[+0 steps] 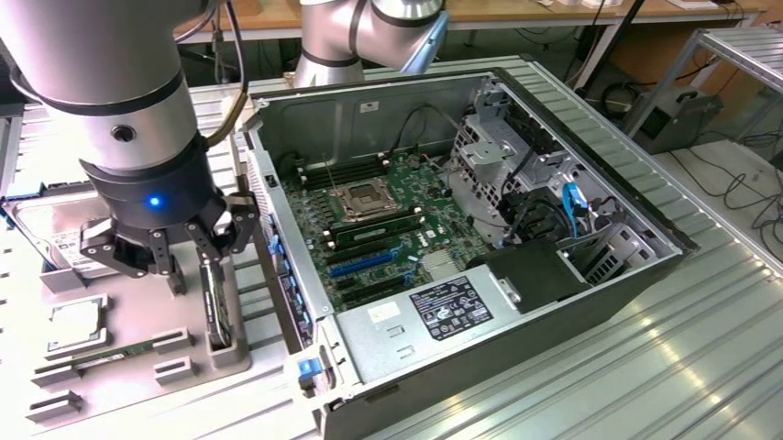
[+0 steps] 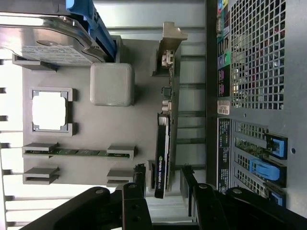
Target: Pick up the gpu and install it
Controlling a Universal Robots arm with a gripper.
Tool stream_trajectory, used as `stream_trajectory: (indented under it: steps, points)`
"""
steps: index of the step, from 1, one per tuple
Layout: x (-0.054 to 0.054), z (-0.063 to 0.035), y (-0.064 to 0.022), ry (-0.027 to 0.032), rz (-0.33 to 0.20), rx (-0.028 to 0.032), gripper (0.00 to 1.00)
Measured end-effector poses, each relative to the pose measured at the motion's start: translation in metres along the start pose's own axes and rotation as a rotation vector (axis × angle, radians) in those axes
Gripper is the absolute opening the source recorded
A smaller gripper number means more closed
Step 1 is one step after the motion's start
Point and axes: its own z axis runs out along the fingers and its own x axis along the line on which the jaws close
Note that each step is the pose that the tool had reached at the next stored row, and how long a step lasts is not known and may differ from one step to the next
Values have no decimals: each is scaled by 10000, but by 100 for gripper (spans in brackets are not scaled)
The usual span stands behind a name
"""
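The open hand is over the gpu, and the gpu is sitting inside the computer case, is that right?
Not quite. The wrist view shows the gpu sitting on edge in the gray tray beside the computer case, not inside it. The open hand is over it, as you said.

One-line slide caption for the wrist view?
Open gripper astride the gpu, standing on edge in the grey tray beside the computer case.
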Motion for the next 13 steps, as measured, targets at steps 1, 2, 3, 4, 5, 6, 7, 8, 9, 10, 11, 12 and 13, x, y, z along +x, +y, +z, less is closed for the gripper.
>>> stream_trajectory:
  steps: [1, 2, 3, 4, 5, 6, 7, 8, 9, 10, 11, 12, 13]
  points:
    - [0, 11, 13, 0, -1, 16, 42]
    - [0, 21, 24, 0, -2, 29, 42]
    - [-1, 35, 35, -2, -2, 42, 42]
    - [0, 50, 45, -3, -2, 52, 42]
    - [1, 65, 54, -3, -2, 63, 42]
    - [0, 79, 64, -3, -3, 74, 42]
    - [1, 95, 73, -2, -3, 85, 42]
    - [1, 114, 82, -1, -3, 96, 42]
    - [0, 130, 88, -1, -3, 103, 42]
    - [0, 153, 96, -2, -3, 115, 42]
    - [0, 171, 102, -2, -4, 126, 42]
    - [0, 188, 108, -2, -4, 134, 42]
    - [0, 207, 116, -3, -5, 143, 42]
